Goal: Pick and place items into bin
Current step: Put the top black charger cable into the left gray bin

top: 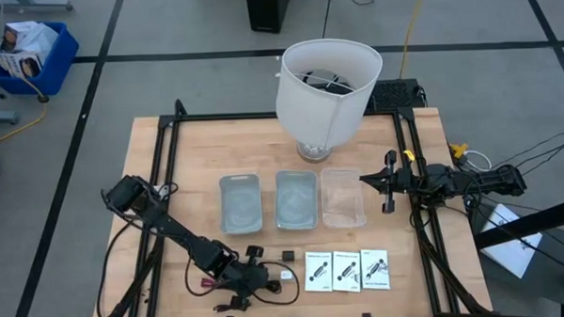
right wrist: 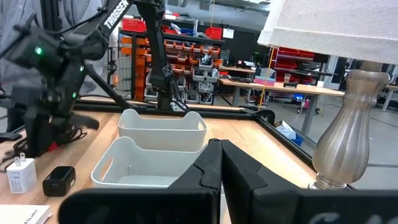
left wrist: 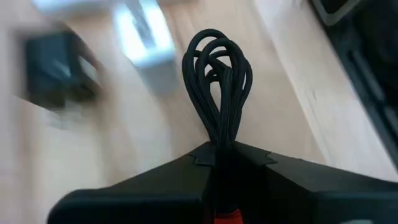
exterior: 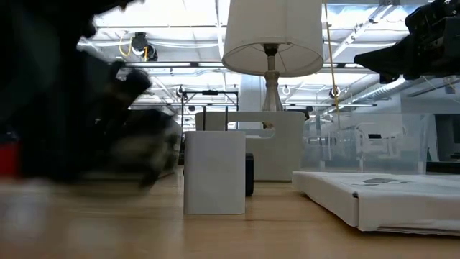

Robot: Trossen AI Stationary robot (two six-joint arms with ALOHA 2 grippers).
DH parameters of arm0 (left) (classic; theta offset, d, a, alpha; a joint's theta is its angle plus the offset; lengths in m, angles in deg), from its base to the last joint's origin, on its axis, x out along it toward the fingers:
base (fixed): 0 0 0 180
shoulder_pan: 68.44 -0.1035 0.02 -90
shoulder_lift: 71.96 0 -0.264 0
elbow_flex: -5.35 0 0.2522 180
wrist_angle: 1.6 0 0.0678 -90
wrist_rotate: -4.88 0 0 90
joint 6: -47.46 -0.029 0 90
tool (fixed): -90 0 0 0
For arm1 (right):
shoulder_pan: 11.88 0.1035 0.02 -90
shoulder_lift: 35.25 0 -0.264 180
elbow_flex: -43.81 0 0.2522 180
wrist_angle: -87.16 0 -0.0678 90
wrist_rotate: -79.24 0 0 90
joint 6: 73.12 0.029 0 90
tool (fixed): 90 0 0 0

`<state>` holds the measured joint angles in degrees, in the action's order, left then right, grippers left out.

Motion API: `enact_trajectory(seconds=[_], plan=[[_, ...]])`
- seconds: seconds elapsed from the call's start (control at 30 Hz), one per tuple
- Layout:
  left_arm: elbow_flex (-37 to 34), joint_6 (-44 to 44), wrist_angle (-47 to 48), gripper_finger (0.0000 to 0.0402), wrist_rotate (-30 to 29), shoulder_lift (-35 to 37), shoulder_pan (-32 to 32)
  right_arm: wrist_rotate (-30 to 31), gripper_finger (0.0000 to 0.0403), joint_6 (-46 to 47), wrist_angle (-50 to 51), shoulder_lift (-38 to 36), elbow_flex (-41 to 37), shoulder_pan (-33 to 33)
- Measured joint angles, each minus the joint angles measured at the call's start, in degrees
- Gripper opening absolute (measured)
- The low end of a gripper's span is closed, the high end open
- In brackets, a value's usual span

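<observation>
The butcher-block table [top: 187, 143] sits inside a black frame on a grey floor marked with dark tape lines. A white lampshade [top: 326, 82] stands at its far edge, with three shallow bins in a row before it: two grey bins [top: 240, 201] and a clear bin [top: 343, 196].

Near the front edge, the left gripper [left wrist: 227, 152] has its jaws clamped on a looped black cable [left wrist: 217, 81]. Just beside it lie a white block [exterior: 213, 171], a black cube [right wrist: 59, 180] and three card packets [top: 347, 269].

The right gripper [right wrist: 221, 149] hovers beside the clear bin, jaws pressed together and holding nothing. Behind it, shelving with red and orange bins fills the workshop.
</observation>
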<state>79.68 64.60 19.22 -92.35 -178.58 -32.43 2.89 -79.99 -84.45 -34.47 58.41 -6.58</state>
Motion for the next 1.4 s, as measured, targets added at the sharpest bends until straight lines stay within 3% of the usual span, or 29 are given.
enact_trajectory(seconds=[0.2, 0.37, 0.63, 0.83, 1.07, 1.4], plan=[[1.4, -0.9, 6.3, 0.0032, -10.3, 8.6, -0.1, 0.0, 0.0, 0.0, 0.0, 0.0, 0.0, 0.0], [1.5, 12.6, 12.8, 0.0028, -20.3, 18.2, -2.4, 0.0, 0.0, 0.0, 0.0, 0.0, 0.0, 0.0], [1.5, 23.5, 15.7, 0.0039, -33.2, 26.4, -9.4, -0.2, 0.0, 0.2, 0.0, 0.0, 0.0, 0.0], [1.5, 37.2, 21.8, 0.0027, -32.7, 23.8, -15.3, -0.2, 0.0, 0.2, 0.1, 0.0, 0.0, 0.0], [1.5, 46.8, 32.0, 0.0027, -33.6, 19.2, -16.4, -0.2, 0.0, 0.2, 0.3, 0.0, 0.0, 0.0], [1.5, 52.3, 39.7, 0.0027, -33.7, 14.7, -18.2, -0.2, 0.0, 0.2, 0.5, 0.4, 0.0, 0.0]])
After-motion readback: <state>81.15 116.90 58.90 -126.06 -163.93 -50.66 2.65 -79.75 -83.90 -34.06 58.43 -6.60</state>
